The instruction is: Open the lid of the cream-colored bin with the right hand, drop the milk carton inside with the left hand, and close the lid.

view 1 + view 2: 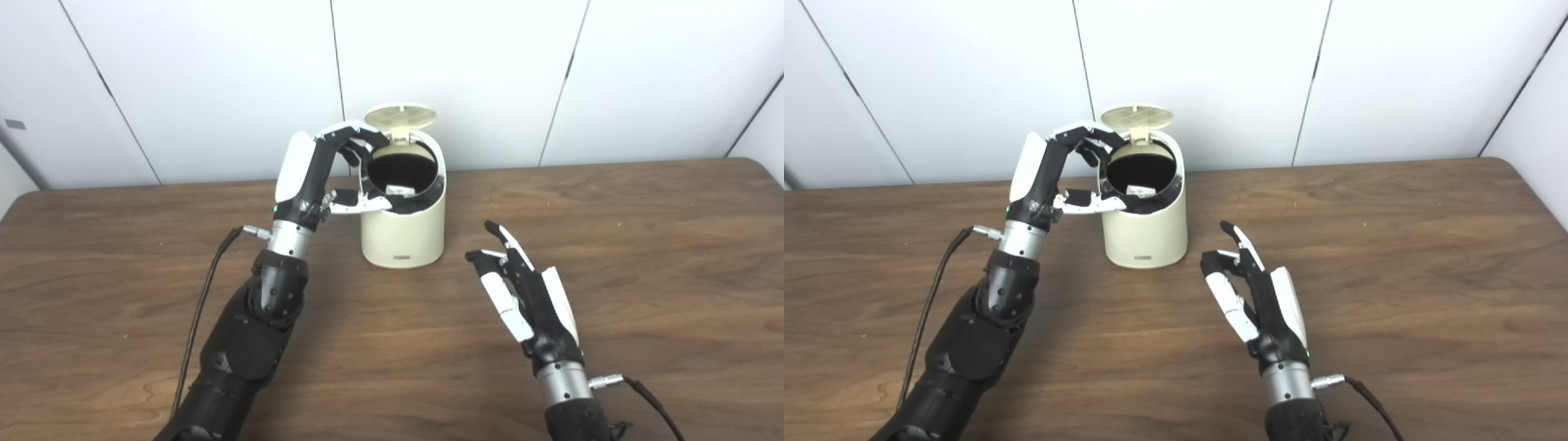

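The cream-colored bin (404, 236) stands on the table at the back centre, its round lid (401, 115) tipped up and open behind the mouth. Inside the dark opening a bit of the white milk carton (401, 191) shows. My left hand (331, 174) is raised at the bin's left rim, fingers spread over the edge of the opening and thumb below the rim, holding nothing. My right hand (520, 288) hovers low over the table to the right and in front of the bin, open and empty, apart from it.
The brown wooden table (643, 257) runs wide to both sides. A white panelled wall (612, 79) stands close behind the bin. Cables trail from both wrists (202, 294).
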You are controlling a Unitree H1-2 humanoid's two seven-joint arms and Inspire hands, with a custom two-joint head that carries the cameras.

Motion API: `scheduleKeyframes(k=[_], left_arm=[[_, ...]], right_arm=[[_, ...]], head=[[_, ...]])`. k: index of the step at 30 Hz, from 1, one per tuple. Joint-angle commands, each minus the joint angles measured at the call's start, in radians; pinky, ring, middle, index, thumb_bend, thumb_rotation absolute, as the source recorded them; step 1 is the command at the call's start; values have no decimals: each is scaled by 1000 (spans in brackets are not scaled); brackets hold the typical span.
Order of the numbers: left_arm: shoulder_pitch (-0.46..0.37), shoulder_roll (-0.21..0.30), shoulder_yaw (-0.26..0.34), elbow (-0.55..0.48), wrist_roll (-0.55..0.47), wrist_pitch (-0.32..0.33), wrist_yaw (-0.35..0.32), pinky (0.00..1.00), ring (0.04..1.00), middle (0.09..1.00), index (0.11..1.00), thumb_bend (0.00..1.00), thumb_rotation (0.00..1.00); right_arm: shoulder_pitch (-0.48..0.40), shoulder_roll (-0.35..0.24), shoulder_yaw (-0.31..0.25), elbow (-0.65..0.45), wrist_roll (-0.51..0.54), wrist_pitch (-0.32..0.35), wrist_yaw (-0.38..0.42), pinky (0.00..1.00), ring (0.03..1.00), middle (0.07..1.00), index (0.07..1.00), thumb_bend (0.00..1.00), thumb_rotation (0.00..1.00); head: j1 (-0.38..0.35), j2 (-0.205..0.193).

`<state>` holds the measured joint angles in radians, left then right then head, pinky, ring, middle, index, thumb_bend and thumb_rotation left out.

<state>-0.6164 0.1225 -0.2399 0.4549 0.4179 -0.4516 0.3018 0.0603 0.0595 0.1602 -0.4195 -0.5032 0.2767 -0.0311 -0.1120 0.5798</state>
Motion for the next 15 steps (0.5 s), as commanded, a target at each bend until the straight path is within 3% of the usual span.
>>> scheduleKeyframes(k=[1, 2, 3, 6, 15], left_arm=[[-36, -9, -5, -39, -4, -18, 55, 439, 499, 575, 573, 949, 12], [-36, -8, -12, -42, -1, -18, 77, 435, 496, 571, 569, 926, 6], [-35, -7, -18, -48, 3, -18, 107, 429, 491, 567, 522, 686, 29], [-27, -4, -25, -84, -11, -18, 164, 359, 439, 512, 498, 496, 2], [-9, 11, -2, -205, -76, -18, 191, 352, 438, 493, 491, 477, 0]], right_arm=[[-19, 0, -2, -32, 2, -20, -6, 816, 754, 730, 920, 494, 1000], [-19, 0, -2, -32, 2, -21, -7, 816, 754, 730, 921, 496, 1000], [-19, 0, -3, -32, 2, -20, -7, 815, 754, 731, 920, 499, 1000], [-18, -1, -5, -33, 5, -19, -7, 820, 755, 729, 921, 495, 1000], [-18, -10, -13, -27, 13, -20, -5, 837, 760, 730, 920, 497, 1000]], head=[[-1, 0], [0, 1], [0, 1], [2, 1], [11, -4]])
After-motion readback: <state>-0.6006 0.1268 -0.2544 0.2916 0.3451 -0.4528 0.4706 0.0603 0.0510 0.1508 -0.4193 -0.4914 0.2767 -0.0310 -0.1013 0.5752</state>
